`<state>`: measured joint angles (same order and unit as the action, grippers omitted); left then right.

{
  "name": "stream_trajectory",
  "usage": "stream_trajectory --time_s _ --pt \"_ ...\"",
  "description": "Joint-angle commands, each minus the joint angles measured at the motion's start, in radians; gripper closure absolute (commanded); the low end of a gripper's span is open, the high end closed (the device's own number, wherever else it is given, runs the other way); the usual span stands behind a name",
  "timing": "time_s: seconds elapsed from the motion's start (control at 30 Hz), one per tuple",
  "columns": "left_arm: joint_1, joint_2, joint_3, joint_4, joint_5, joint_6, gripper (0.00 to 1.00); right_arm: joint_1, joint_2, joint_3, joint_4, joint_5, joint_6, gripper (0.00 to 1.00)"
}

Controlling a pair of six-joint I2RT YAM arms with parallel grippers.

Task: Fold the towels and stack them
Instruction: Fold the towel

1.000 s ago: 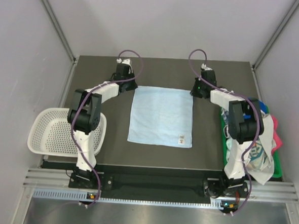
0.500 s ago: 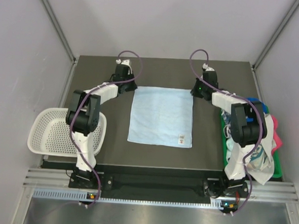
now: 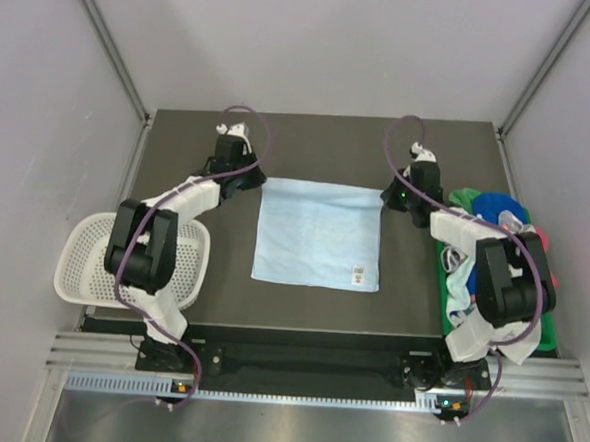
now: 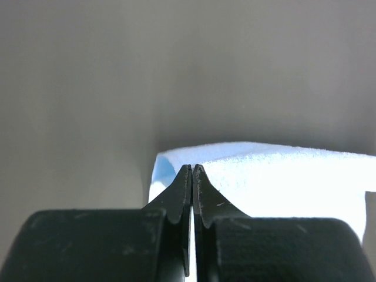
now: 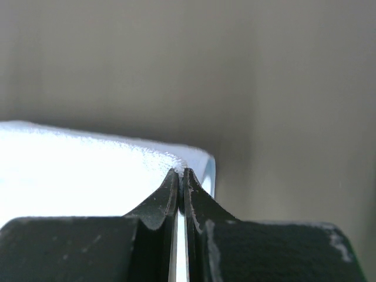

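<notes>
A pale blue towel (image 3: 317, 232) is spread in the middle of the dark table, its far edge lifted, a small label near its front right corner. My left gripper (image 3: 256, 183) is at the towel's far left corner and my right gripper (image 3: 386, 195) at its far right corner. In the left wrist view the gripper (image 4: 192, 167) is shut with its tips pinching the towel (image 4: 282, 176) at that corner. In the right wrist view the gripper (image 5: 181, 171) is shut on the corner's fluff of the towel (image 5: 70, 170). More towels (image 3: 496, 208) in green, royal blue, pink and white print are heaped at the right.
A white mesh basket (image 3: 97, 259) hangs over the table's left edge beside the left arm. A green tray (image 3: 548, 335) at the right edge holds the heap of towels, partly behind the right arm. Grey walls close in the far side and both flanks.
Both arms have dropped their elbows and swung outward, uncovering the heap at the right. The wrists shifted slightly nearer, and the towel's far edge has come a little nearer with them.
</notes>
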<state>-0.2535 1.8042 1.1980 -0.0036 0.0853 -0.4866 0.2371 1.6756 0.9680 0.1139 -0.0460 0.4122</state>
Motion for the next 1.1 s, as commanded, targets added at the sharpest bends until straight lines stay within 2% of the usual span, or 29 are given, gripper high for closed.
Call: stream_trajectory --time_s 0.0,0.13,0.4,0.8,1.07 --pt "-0.01 -0.101 -0.083 0.008 -0.038 -0.036 1.0 0.013 -0.102 -0.105 0.087 0.035 0.036 1.0" --pt "-0.023 -0.183 -0.228 0.014 -0.045 -0.078 1.0 0.024 -0.206 -0.234 0.135 0.026 0.074 1.0" --pt "-0.05 -0.361 -0.377 -0.044 -0.064 -0.087 1.0 0.056 -0.42 -0.44 0.142 0.035 0.082 1.0" --pt "-0.076 -0.486 -0.456 -0.154 -0.062 -0.109 1.0 0.083 -0.686 -0.554 0.027 0.032 0.128 1.0" --pt "-0.095 -0.548 -0.492 -0.187 -0.064 -0.118 1.0 0.133 -0.79 -0.62 -0.031 0.041 0.163 1.0"
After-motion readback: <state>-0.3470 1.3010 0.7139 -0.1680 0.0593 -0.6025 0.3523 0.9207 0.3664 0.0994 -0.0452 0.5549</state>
